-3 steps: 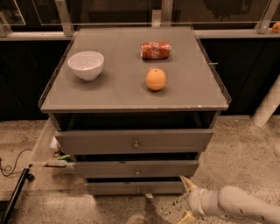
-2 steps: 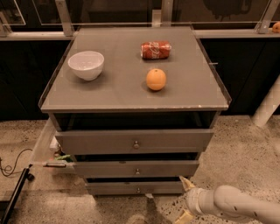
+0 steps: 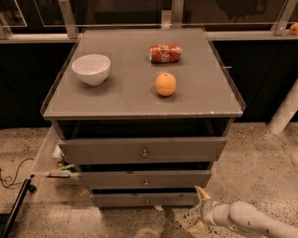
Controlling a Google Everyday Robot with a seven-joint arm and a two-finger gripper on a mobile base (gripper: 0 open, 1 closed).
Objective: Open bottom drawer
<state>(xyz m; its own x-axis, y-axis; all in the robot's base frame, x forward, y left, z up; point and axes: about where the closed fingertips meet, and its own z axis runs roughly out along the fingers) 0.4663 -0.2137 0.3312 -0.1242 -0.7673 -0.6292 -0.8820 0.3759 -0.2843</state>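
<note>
Matt bottom drawer [image 3: 121,200], smooth jaws of gripper [image 3: 199,210] beside

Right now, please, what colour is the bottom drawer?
Grey bottom drawer, camera view; gripper by its right end.

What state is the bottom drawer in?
Looks shut: bottom drawer front sits back under the middle drawer; end effector open, right of it, off its knob.

Speckled stone floor [image 3: 260,158] lay under a grey cabinet [image 3: 107,151], its surface [image 3: 125,97] set against dark windows [image 3: 121,11] in pale metal frames [image 3: 67,18]. The end effector [image 3: 199,209] hovered low over the floor, lower right.
</note>
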